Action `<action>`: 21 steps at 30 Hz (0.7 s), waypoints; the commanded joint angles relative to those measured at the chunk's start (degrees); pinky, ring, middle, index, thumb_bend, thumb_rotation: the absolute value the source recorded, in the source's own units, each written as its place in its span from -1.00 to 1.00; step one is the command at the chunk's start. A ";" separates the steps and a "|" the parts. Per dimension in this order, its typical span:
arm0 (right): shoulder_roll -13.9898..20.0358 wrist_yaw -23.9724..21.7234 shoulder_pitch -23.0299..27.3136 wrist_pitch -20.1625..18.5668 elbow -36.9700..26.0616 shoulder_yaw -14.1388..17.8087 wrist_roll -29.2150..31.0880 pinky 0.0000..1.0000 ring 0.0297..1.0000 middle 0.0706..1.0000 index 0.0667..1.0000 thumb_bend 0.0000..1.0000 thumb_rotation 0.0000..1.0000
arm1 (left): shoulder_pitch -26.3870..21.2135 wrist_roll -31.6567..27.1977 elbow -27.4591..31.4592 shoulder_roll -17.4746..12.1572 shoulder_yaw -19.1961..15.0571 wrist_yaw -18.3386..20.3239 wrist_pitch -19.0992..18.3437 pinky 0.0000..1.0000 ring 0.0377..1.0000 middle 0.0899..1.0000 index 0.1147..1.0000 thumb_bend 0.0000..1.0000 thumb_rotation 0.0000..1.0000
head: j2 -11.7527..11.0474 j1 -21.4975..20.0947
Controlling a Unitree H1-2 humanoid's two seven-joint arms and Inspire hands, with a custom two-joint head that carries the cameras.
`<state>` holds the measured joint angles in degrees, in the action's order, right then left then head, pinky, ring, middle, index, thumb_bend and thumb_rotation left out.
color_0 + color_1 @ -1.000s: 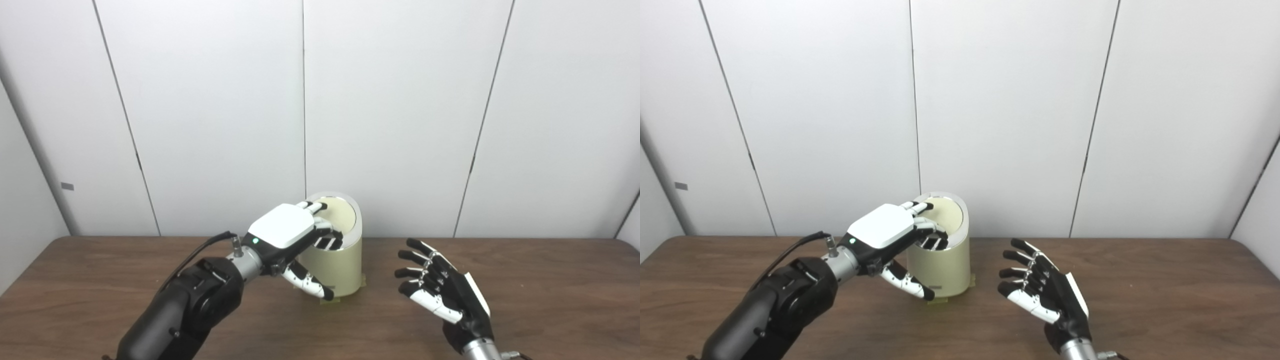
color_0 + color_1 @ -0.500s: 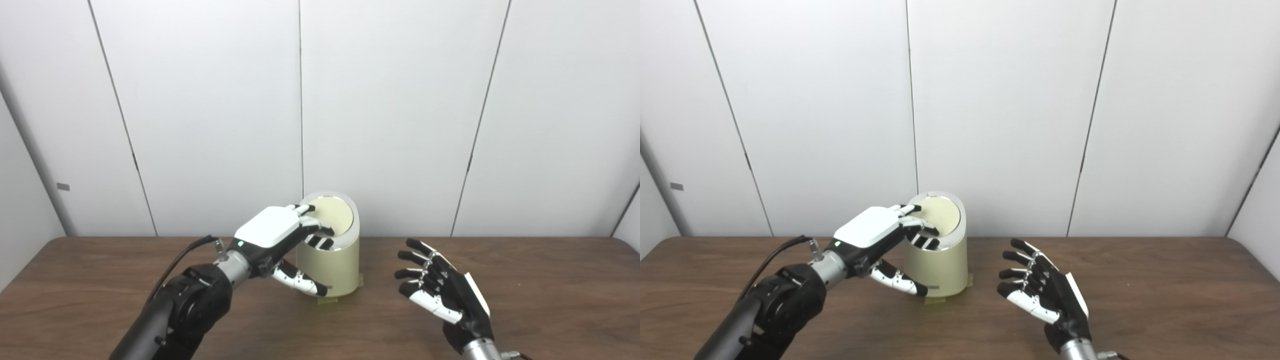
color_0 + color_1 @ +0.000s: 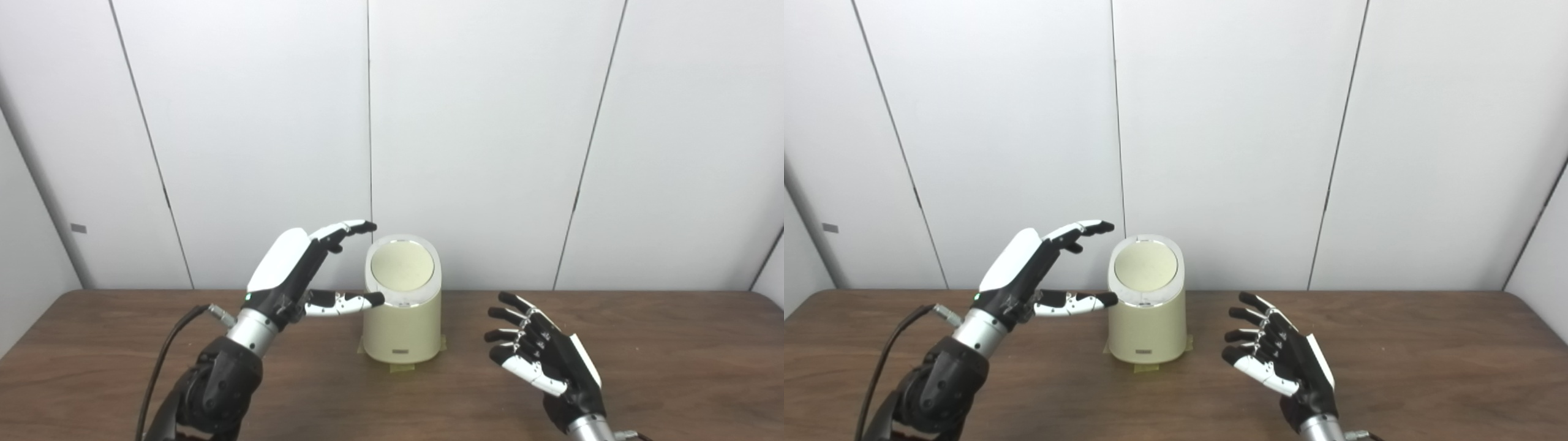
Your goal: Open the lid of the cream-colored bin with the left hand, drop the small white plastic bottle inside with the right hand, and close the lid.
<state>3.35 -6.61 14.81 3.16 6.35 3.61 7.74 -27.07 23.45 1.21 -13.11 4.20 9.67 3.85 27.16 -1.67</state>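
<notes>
Beside the cream-coloured cylindrical plastic bin [image 3: 402,309], lid [image 3: 402,269] shut, the left hand [image 3: 293,274] and the right hand [image 3: 547,361] hung empty, fingers apart; clearing the bin cleanly seemed all that remained.

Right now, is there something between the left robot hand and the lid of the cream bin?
Nothing visible stands between them. The left robot hand is open, raised just left of the cream bin, and its lid lies flat and closed, uncovered. The right robot hand waits open, off to the bin's right.

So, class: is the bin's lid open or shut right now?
Shut. The cream lid sits flush inside the bin rim, no dark opening showing; the left hand is off it.
</notes>
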 commanded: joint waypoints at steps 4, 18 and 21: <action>0.57 -0.39 2.02 2.88 -0.62 0.67 1.29 -0.05 0.18 0.46 0.56 0.77 -0.42 | 3.39 -10.15 3.69 3.88 -3.93 -1.69 -3.36 0.15 0.34 0.47 0.60 0.46 -0.50 | 0.26 0.11; 0.03 2.90 0.89 4.78 -1.38 0.72 -2.53 -0.03 0.22 0.49 0.53 0.68 -0.47 | 12.98 -20.08 0.61 6.15 -8.78 -4.00 -0.85 0.01 0.27 0.38 0.48 0.42 -0.37 | 1.05 -0.57; 0.25 2.94 0.76 5.62 -1.19 0.66 -2.88 -0.03 0.21 0.49 0.52 0.70 -0.44 | 13.22 -19.99 0.03 5.72 -8.38 -3.90 -0.45 0.04 0.28 0.39 0.48 0.42 -0.39 | 1.05 -0.54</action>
<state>3.16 -4.06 14.18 5.39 6.36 3.94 4.95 -12.06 3.81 0.62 -6.81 -4.41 6.48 1.00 28.12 -2.20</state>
